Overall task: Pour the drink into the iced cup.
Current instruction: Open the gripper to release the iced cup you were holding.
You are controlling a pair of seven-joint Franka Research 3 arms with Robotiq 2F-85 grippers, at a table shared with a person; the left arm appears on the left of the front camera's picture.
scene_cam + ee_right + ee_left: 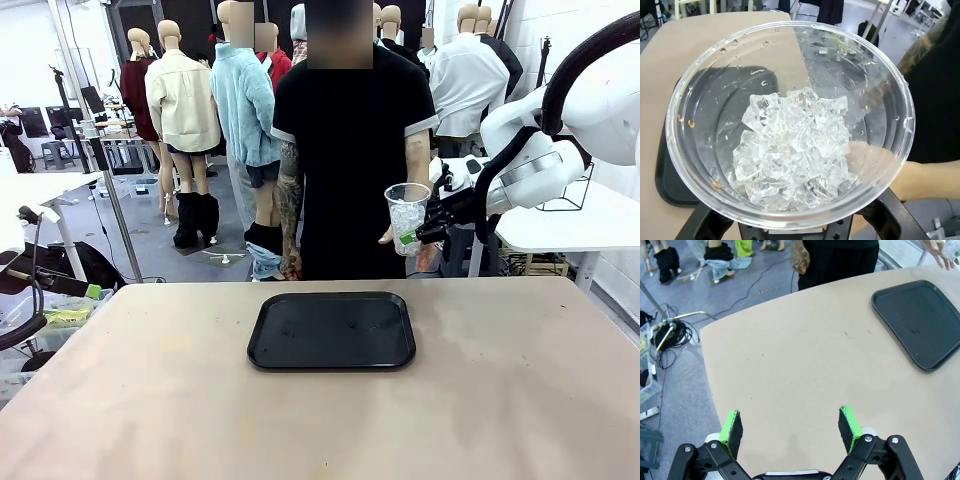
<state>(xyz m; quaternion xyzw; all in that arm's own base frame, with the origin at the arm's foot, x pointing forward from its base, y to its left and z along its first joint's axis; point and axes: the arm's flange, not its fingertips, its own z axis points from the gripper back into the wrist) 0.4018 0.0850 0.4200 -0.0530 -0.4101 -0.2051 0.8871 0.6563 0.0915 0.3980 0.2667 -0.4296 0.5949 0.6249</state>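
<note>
Holding clear ice-filled plastic cup [407,212] upright in right gripper [426,232], one o'clock off black tray [300,338], likely to receive drink, with left gripper [790,424] spread wide.

black tray [331,331] lying flat near middle of tan table [150,400], nearer far edge.

One iced cup [406,205], one black tray [332,330], one person [350,150], one left claw [790,427], one right claw [414,232].

I work in a lab-like workshop, my tan table [140,400] on a grey floor [160,245], coiled cables [670,335] beside it, white benches [590,225] at both sides, monitors [34,121] at a far desk, a metal stand [118,215] nearby
</note>
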